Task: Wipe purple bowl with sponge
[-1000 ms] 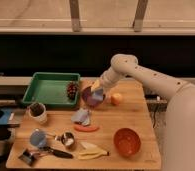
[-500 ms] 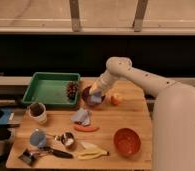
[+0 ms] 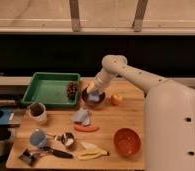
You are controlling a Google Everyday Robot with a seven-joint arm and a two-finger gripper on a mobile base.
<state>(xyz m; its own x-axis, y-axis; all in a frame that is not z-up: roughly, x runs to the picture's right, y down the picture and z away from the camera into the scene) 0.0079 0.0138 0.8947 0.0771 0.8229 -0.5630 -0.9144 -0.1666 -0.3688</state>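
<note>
The gripper (image 3: 91, 88) is just above the purple bowl (image 3: 93, 101), which stands near the back edge of the wooden table (image 3: 133, 114), just right of the green tray (image 3: 50, 89). Its fingers are drawn narrow and hold the sponge (image 3: 95, 98), a light-blue block that sits in the hollow of the bowl, right under the fingertips. The white arm (image 3: 128, 74) reaches in from the right and slants down over the bowl's back rim, hiding part of it.

A pine cone (image 3: 72, 90) lies at the tray's right edge, close to the bowl on its left. A small orange fruit (image 3: 116, 99) sits just beside the bowl on its right, apart from it. In front of the bowl lie a grey-blue cloth (image 3: 82, 116) and, below that, a long red piece (image 3: 86, 128). Further forward stand the orange bowl (image 3: 127, 141) and a banana (image 3: 93, 150). To the left are a pale mug (image 3: 37, 112), a blue cup (image 3: 38, 137), a metal cup (image 3: 67, 140) and a black-handled tool (image 3: 53, 151). The robot's white body (image 3: 173, 125) fills the right side and covers the table's right end.

Compared with a second ago, the gripper has shifted slightly left above the bowl, and the robot's body takes up more of the right side. The things on the table lie where they did.
</note>
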